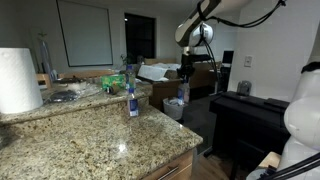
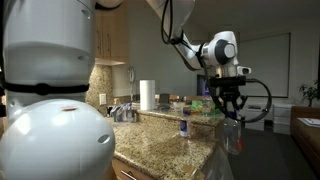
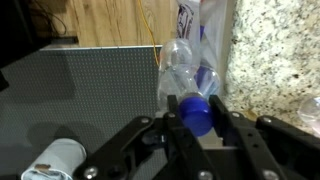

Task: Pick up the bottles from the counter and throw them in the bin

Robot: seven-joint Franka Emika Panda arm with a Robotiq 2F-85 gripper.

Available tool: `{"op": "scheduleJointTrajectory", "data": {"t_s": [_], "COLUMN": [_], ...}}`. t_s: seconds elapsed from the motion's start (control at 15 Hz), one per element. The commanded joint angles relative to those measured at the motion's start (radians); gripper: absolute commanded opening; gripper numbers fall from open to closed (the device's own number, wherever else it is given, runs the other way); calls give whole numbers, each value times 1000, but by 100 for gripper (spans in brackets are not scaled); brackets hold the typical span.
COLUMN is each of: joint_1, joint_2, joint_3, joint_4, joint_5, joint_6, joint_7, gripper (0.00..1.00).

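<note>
Just off the counter (image 2: 170, 150), 1 bottle (image 2: 232, 138) clamped in the gripper (image 2: 231, 118), long axis vertical, blue cap up.

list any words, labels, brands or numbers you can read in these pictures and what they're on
Nothing here can be read.
Blue label on the small clear plastic bottle standing on the speckled granite counter: too small and blurred.
Clear blue-capped plastic bottle held in the black gripper: no legible print.
Bluish print at the top of the wrist view: blurred.
</note>
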Motion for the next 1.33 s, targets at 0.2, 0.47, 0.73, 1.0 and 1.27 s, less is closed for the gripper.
{"op": "scheduleJointTrajectory", "data": {"t_s": [0.2, 0.47, 0.73, 1.0, 1.27], "joint_1": [-45, -47, -45, -62, -80], "joint_2": [211, 306, 374, 429, 467], "joint_3": [11, 42, 39, 53, 74], "joint_4": [86, 124, 142, 150, 158], "joint_5": [189, 317, 317, 351, 429], "joint_6": [-12, 39, 70, 75, 63], "joint_7": [177, 252, 334, 364, 357], "gripper": [10, 10, 10, 10, 10]}}
